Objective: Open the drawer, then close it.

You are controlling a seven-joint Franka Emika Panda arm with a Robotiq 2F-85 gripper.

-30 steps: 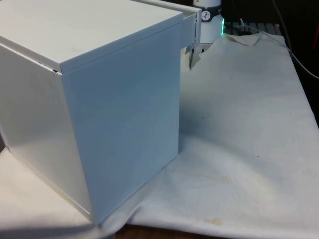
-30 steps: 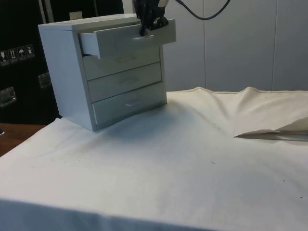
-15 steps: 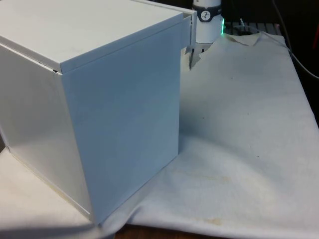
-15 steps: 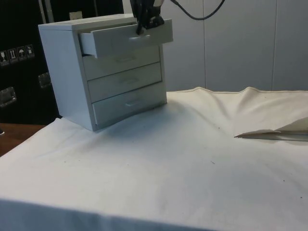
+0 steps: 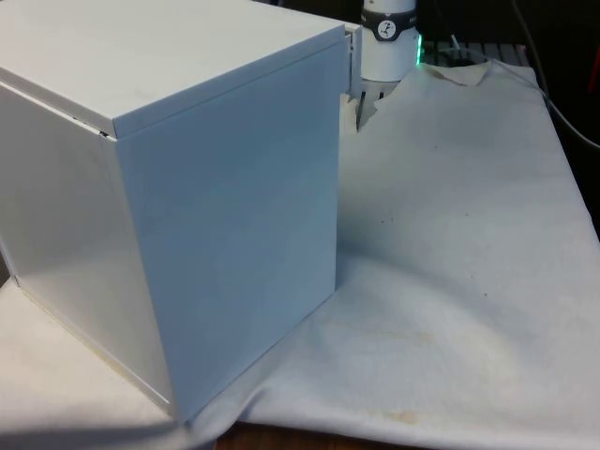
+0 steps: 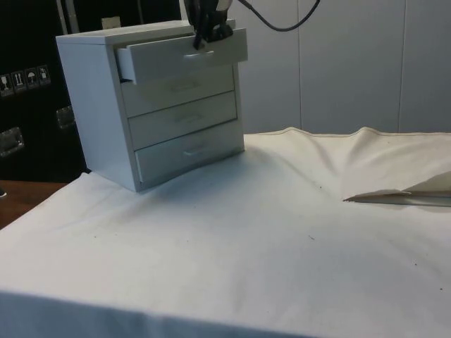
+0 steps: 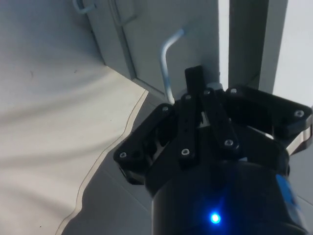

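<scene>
A white chest of drawers (image 5: 187, 187) stands at the front view's left with its back and side to that camera. In the side view the chest (image 6: 91, 105) has several drawers, and the top drawer (image 6: 169, 60) is pulled partly out. My gripper (image 6: 201, 44) comes down from above onto that drawer's front, where its handle is. The black fingers (image 7: 195, 81) are pressed together at the top drawer front, shut beside its thin handle. The bent metal handle of the top drawer shows beside them. My white base peeks past the chest's far corner beside the drawer's edge (image 5: 349, 61).
The white cloth (image 6: 246, 246) covers the table, open in front of the chest. It has a raised fold (image 6: 394, 193) at the right of the side view. A rumpled cloth edge (image 5: 469, 70) lies near the robot's base.
The top drawer has slid back towards the chest, and my gripper has moved with it. It now sticks out less than a second ago.
</scene>
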